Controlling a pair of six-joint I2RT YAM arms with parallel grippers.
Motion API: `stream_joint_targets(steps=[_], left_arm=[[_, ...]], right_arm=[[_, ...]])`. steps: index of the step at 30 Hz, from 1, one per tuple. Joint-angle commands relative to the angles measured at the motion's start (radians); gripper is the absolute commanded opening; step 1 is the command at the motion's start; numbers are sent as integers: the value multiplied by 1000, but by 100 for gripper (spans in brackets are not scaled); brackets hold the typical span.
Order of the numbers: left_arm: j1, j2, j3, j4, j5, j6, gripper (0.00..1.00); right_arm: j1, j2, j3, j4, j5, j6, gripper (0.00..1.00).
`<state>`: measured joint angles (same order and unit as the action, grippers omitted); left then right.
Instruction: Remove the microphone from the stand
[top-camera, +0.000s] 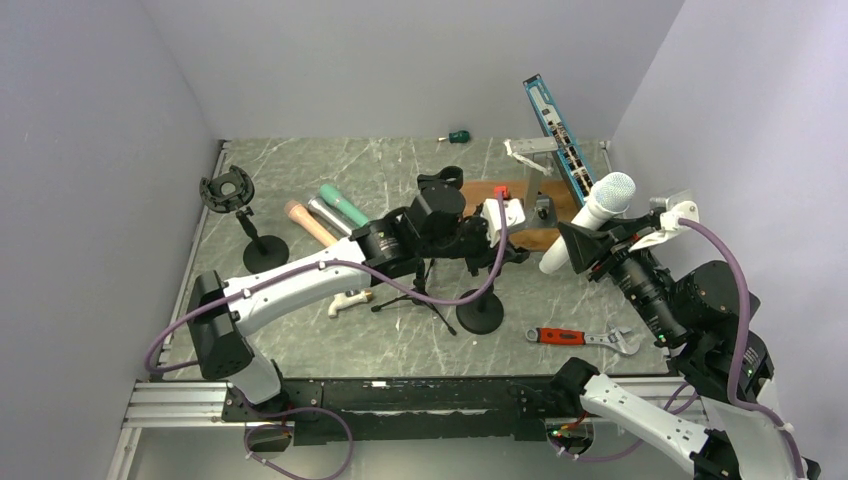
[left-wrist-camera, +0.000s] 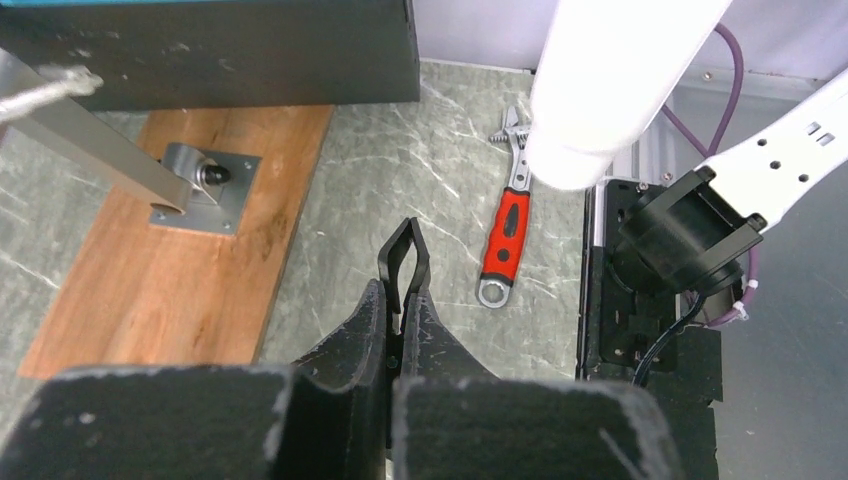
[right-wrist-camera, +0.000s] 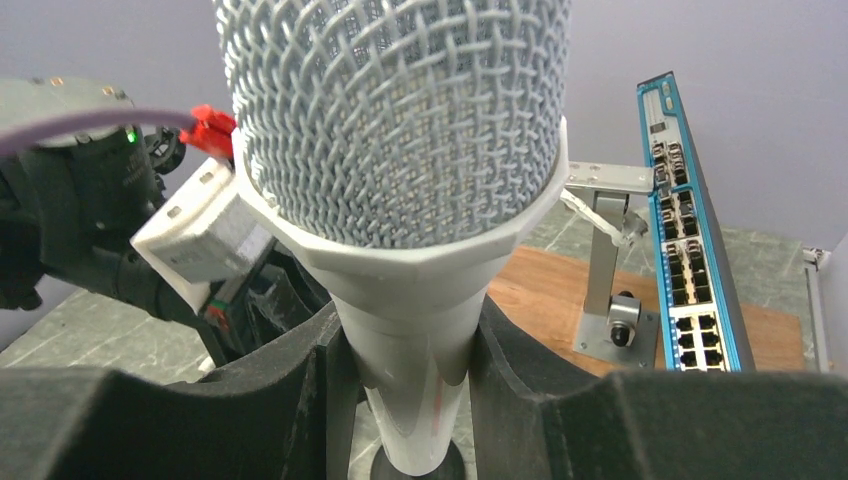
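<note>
No text, label, brand or number is legible on anything.

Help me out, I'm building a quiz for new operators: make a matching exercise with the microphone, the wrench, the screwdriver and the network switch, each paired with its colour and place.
Things:
1. microphone
2. wrench
3. screwdriver
4. network switch

Colour and place:
A. green handle, at the far edge of the table
B. blue, propped up at the back right
C. white, clamped between the right arm's fingers
D. red handle, lying flat at the near right

Pairs: 1-C, 2-D, 3-A, 4-B.
</note>
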<state>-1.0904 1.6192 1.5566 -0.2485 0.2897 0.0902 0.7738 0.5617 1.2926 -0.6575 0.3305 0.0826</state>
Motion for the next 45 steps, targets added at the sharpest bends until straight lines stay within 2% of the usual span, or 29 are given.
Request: stream_joint_targets(steps=[1, 7, 16, 17, 18, 23, 27, 30, 33, 35, 40, 45], left_arm=[[-21, 55, -201, -120, 16, -115, 0], [-20, 127, -141, -148, -3, -102, 0], [-3, 80, -13, -208, 26, -102, 1], [-3, 73, -17, -206, 25, -102, 5], [-3, 58, -22, -201, 19, -104, 12], [3, -68, 9, -207, -33, -107, 68], [69, -166, 108, -247, 81, -102, 87], [149, -262, 116, -198, 197, -146, 95], [202, -410, 35, -129, 260, -191, 99], [215, -509, -39, -100, 254, -208, 99], [225, -736, -179, -154, 88, -270, 99], [227, -865, -162, -348, -82, -291, 100]], right_arm=[[2, 2, 13, 50, -11, -4, 0], [2, 21, 11, 50, -24, 1, 0], [3, 15, -12, 90, -41, 1, 0], [2, 20, -12, 93, -46, 0, 0], [2, 26, -13, 97, -46, -1, 0], [3, 73, -10, 121, -60, 8, 0], [2, 107, -15, 162, -95, 24, 0], [2, 127, -22, 202, -119, 34, 0], [2, 147, -3, 228, -150, 47, 0], [3, 155, 6, 258, -177, 59, 0], [2, 184, -3, 382, -290, 104, 0], [2, 266, -28, 509, -426, 177, 0]])
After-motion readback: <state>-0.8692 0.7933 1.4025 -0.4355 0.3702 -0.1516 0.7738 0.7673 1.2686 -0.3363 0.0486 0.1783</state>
